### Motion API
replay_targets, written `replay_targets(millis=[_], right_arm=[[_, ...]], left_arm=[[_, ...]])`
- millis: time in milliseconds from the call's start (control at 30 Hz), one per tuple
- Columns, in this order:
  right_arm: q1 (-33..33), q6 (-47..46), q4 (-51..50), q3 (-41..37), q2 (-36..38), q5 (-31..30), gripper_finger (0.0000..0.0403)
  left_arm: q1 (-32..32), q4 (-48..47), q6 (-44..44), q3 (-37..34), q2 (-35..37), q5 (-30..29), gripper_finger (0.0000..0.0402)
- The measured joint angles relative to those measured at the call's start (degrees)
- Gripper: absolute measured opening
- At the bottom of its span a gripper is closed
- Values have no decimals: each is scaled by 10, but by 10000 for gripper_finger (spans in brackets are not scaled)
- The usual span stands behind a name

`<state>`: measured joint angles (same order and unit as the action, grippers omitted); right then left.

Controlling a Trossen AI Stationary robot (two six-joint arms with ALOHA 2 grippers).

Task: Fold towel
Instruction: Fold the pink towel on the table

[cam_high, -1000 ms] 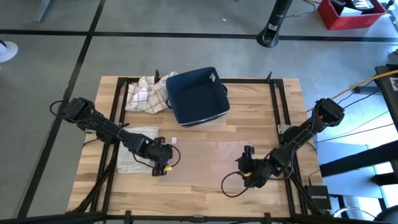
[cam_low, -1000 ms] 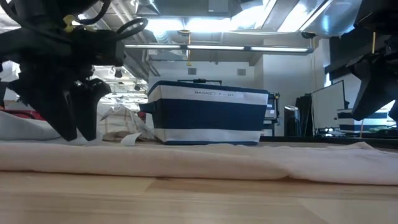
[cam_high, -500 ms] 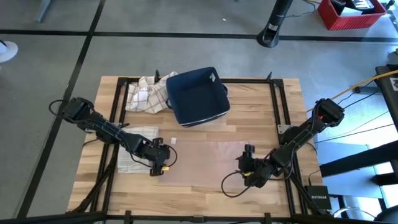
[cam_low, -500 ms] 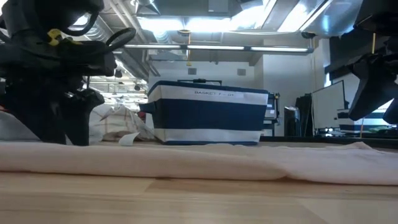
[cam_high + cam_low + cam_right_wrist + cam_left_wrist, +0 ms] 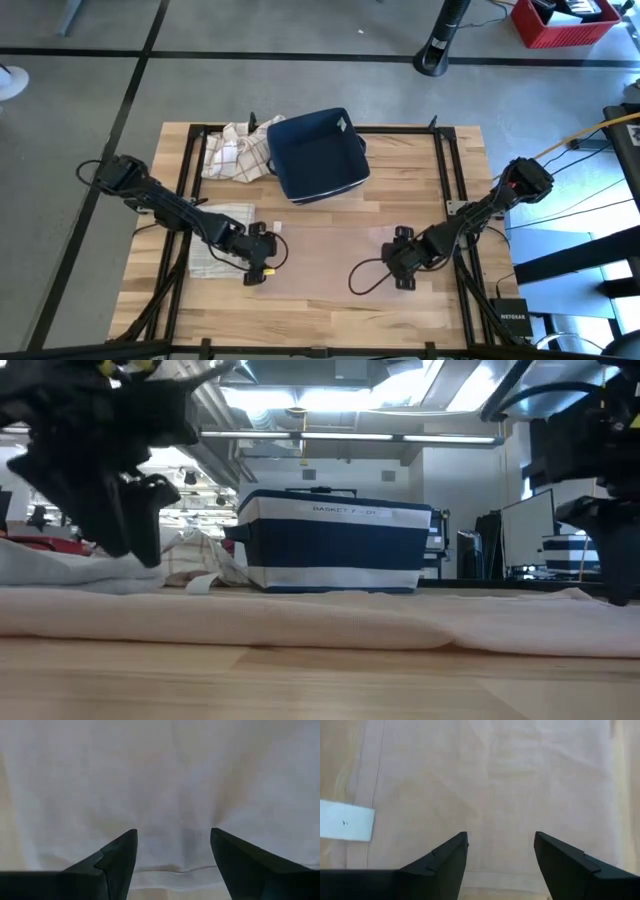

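Hovering both open, empty grippers, left [image 5: 262, 262] and right [image 5: 400, 262], over the flat towel [image 5: 330, 260] before the basket [image 5: 316, 153]; next, pinching its near corners.

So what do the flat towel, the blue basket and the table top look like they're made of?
The flat towel looks like thin, matte woven cloth: pale pinkish, with a stitched hem and soft creases in the left wrist view. The blue basket seems to be fabric, navy with white stripes, its sides soft-looking. The table top looks like light wood planks with visible grain and a smooth finish.
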<state>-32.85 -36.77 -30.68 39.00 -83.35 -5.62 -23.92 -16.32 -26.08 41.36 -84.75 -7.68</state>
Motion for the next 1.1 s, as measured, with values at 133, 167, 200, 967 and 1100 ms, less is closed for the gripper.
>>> replay_targets(millis=[133, 167, 200, 967, 1100], right_arm=[[3, 13, 10, -1, 0, -28, 253], [3, 12, 12, -3, 0, -27, 253], [3, 9, 12, -8, -1, -22, 253], [2, -20, 43, -45, -2, -12, 236], [2, -11, 40, -47, -2, -6, 197]], left_arm=[[0, -5, 16, 0, -7, -28, 221], [0, -5, 22, 0, -13, -29, 221], [0, -5, 25, 0, -21, -29, 221], [0, -53, -5, 3, -74, -11, 191], [0, -56, -6, 3, -74, -10, 146]])
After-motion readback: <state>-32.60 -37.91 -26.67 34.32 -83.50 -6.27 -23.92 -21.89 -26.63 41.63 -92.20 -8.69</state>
